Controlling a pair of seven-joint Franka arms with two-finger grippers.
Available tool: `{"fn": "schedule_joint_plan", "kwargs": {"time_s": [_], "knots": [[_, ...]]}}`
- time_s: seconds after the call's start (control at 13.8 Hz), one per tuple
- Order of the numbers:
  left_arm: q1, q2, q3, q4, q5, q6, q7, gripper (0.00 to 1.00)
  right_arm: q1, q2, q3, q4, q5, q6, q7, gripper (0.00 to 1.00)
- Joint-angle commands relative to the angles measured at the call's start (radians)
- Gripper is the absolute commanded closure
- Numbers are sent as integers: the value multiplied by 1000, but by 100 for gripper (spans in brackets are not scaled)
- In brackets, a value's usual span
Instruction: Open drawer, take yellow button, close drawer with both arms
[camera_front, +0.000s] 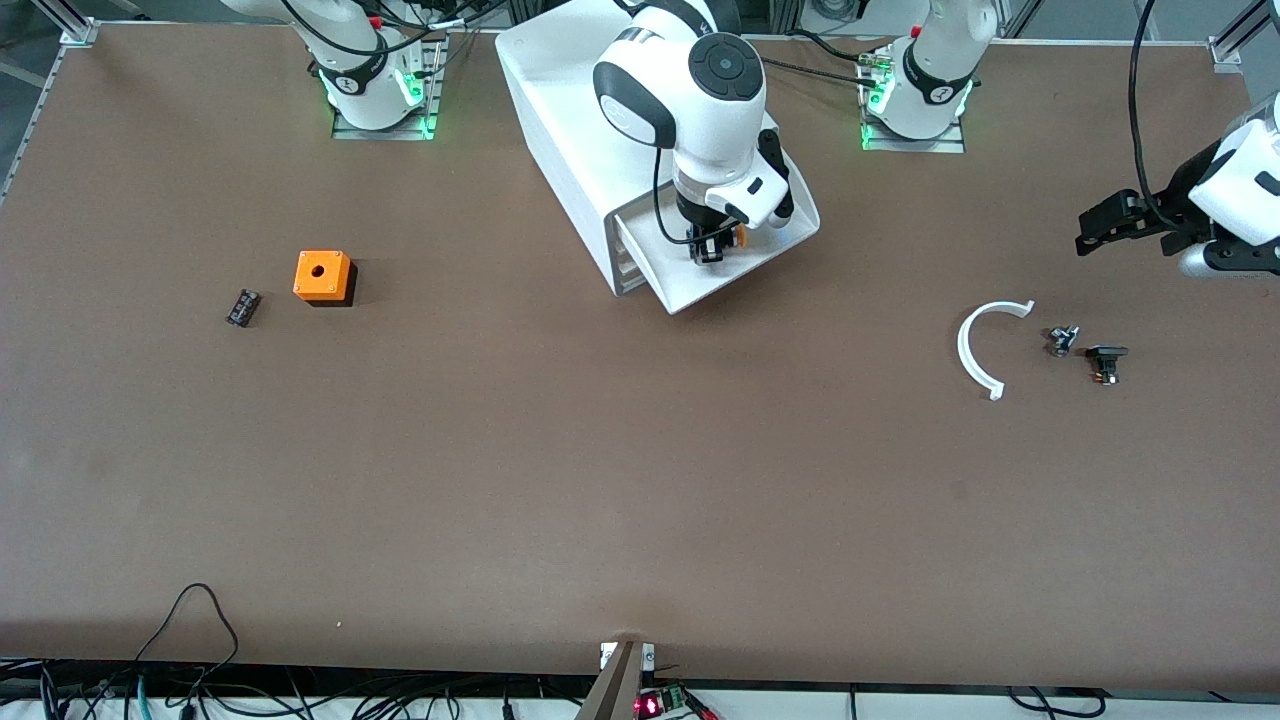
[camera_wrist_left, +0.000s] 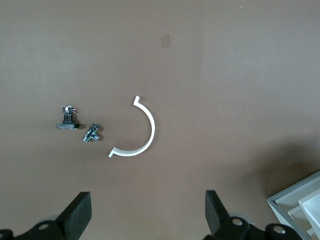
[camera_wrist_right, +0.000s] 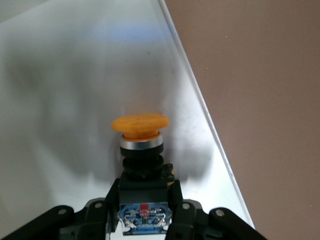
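The top drawer (camera_front: 745, 282) of the white cabinet (camera_front: 565, 120) is pulled out toward the front camera. My right gripper (camera_front: 712, 246) reaches down into it and is shut on the black body of the button (camera_front: 739, 237). In the right wrist view the fingers (camera_wrist_right: 176, 192) clamp the button's body, and its orange cap (camera_wrist_right: 140, 124) points out over the drawer's white floor (camera_wrist_right: 65, 80). My left gripper (camera_front: 1085, 232) is open and empty, held above the table at the left arm's end; its fingers (camera_wrist_left: 77, 212) stand wide apart.
An orange cube with a hole (camera_front: 322, 276) and a small black block (camera_front: 243, 306) lie toward the right arm's end. A white curved strip (camera_front: 978, 350) and two small metal parts (camera_front: 1062, 340) (camera_front: 1105, 362) lie under the left gripper.
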Motion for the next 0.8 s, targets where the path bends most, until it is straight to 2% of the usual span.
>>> {"fn": "schedule_joint_plan", "kwargs": {"time_s": [0.0,0.15,0.29,0.51,0.65,0.73], "knots": [[2,1,-5,9,-17,-9,3,0,1,2,12,22,-18,-17,-1,80],[2,1,-5,12,-15,-4,5,0,-2,-13,12,22,-16,-20,8,87],[1,8,-5,27,-15,-1,6,0,-6,-47,12,22,-21,-20,94,89],[-9,17,-30,44,-3,-7,5,0,-35,-99,8,18,-126,-14,340,89],[-10,17,-33,49,-3,-7,-1,0,-80,-118,-1,13,-134,-8,442,89],[-4,19,-30,52,-13,-7,-1,0,-97,-136,-26,-16,-133,-5,481,89]]}}
